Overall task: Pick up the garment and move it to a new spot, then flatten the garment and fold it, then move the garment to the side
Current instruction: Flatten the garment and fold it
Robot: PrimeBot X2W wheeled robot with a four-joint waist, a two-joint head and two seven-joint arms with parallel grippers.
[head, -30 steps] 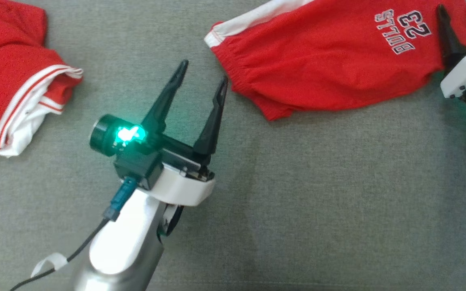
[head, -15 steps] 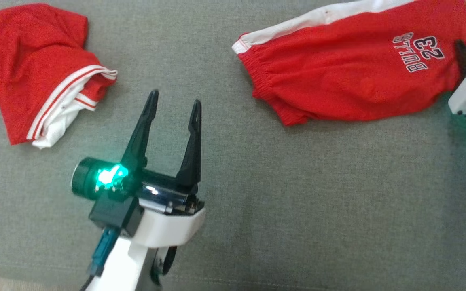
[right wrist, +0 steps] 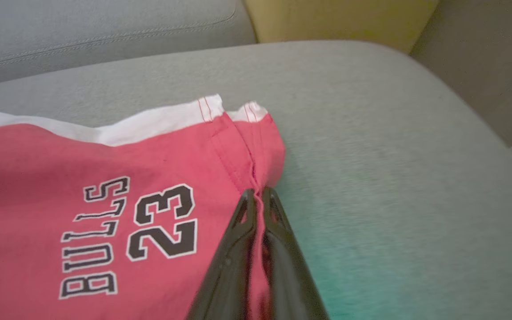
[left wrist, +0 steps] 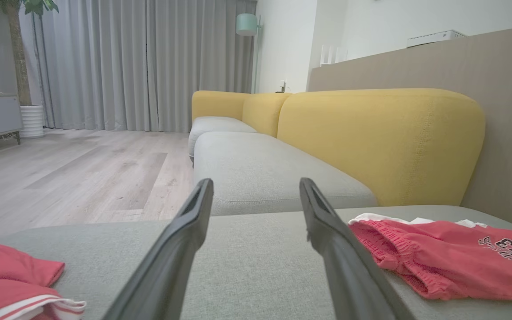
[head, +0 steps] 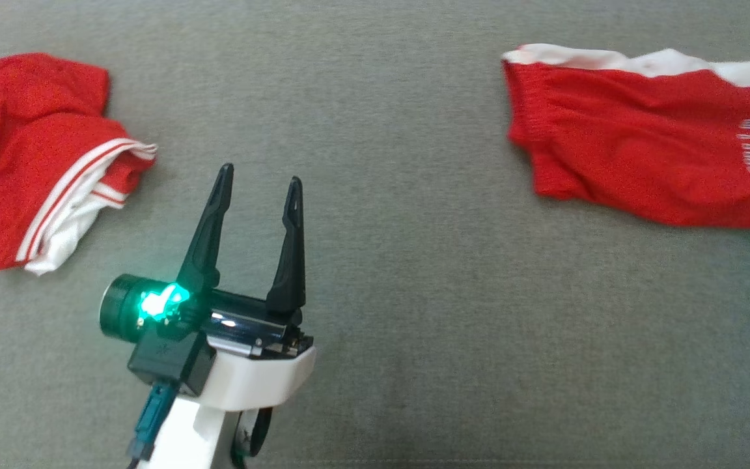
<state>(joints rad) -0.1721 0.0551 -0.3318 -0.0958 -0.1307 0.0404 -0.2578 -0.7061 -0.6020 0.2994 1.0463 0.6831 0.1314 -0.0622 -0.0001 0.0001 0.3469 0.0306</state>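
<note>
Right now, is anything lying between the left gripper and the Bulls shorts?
Nothing visible. Only bare grey cushion separates the open left gripper from the shorts; the other red garment lies off to its left. The right gripper is shut on the shorts' hem.

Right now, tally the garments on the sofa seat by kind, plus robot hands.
Red "BULLS 23" shorts: 1
Crumpled red garment with white striped trim: 1
Robot hands: 2 (left hand, right hand)
Total: 4
</note>
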